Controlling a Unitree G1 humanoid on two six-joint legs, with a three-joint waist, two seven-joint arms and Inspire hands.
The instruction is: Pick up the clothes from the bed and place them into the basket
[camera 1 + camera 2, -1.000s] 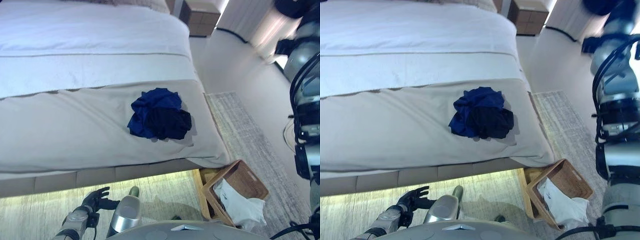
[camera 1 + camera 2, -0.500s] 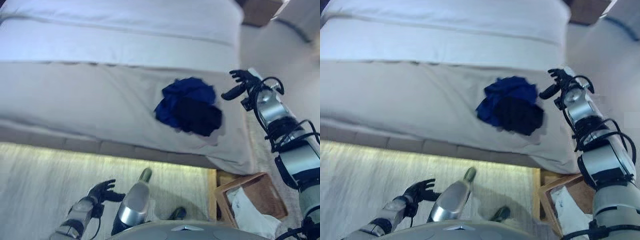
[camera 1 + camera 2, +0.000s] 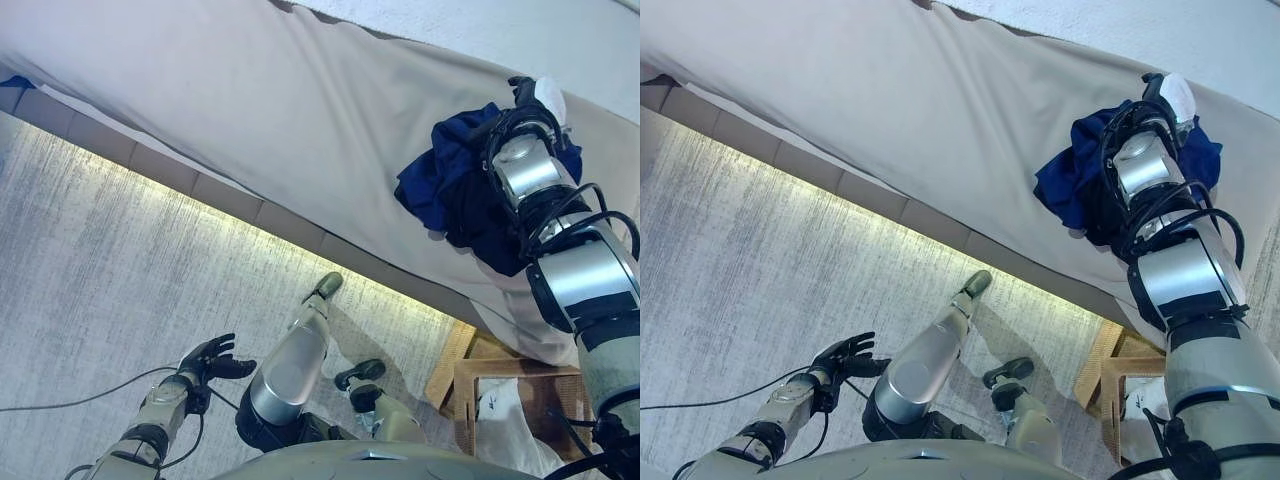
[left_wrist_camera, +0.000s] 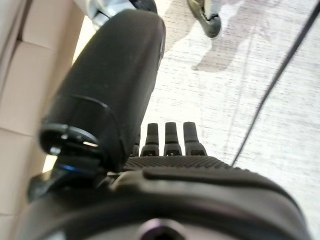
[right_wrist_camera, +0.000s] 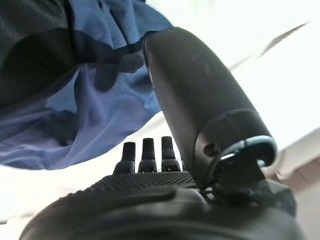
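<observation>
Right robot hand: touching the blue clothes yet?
Cannot tell. In the right wrist view the right robot hand points straight fingers at the blue clothes; no plain contact or gap shows. Head views hide it.

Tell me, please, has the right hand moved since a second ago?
Yes. The right hand was higher up then; it now reaches over the bed, at the clothes.

Bright glow under bed point(image 3: 250, 205), soft shadows
</observation>
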